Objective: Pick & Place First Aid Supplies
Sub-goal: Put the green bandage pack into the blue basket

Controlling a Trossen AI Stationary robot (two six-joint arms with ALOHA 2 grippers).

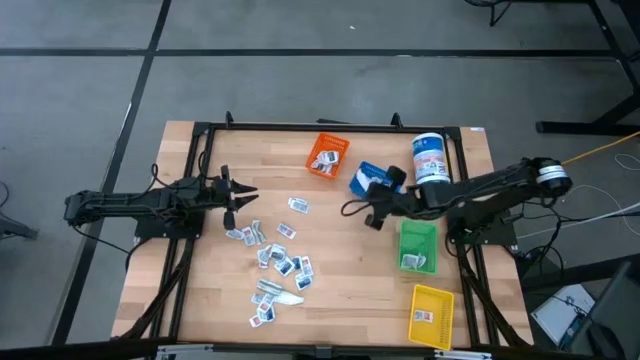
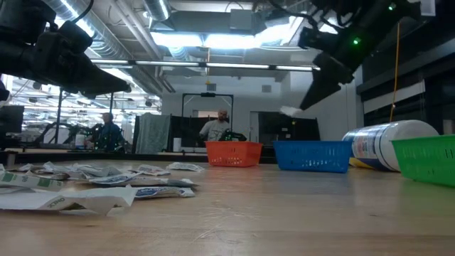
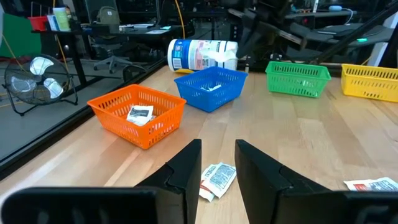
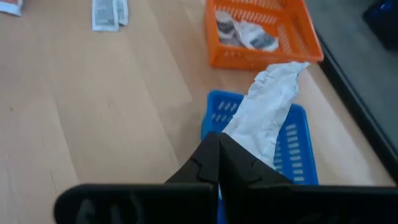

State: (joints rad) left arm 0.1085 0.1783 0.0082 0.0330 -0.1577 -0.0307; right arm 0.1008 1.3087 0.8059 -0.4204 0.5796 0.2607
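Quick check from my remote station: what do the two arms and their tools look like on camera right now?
Both arms are dark, jointed and slim, with black cables trailing along them. The left tool ends in two flat, dark, tapering fingers. The right tool looks the same, with matte black angular fingers. The right arm has a round silvery joint near its base and shows a small green light.

White packet [image 4: 268,106] over blue bin [image 4: 298,152]

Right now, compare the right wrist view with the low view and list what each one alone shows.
Right wrist view only: packets lie inside the orange bin.
Low view only: the canister, green bin, the heap of packets, people behind.
Both: the two bins; the right gripper is shut on a white packet above the blue bin.
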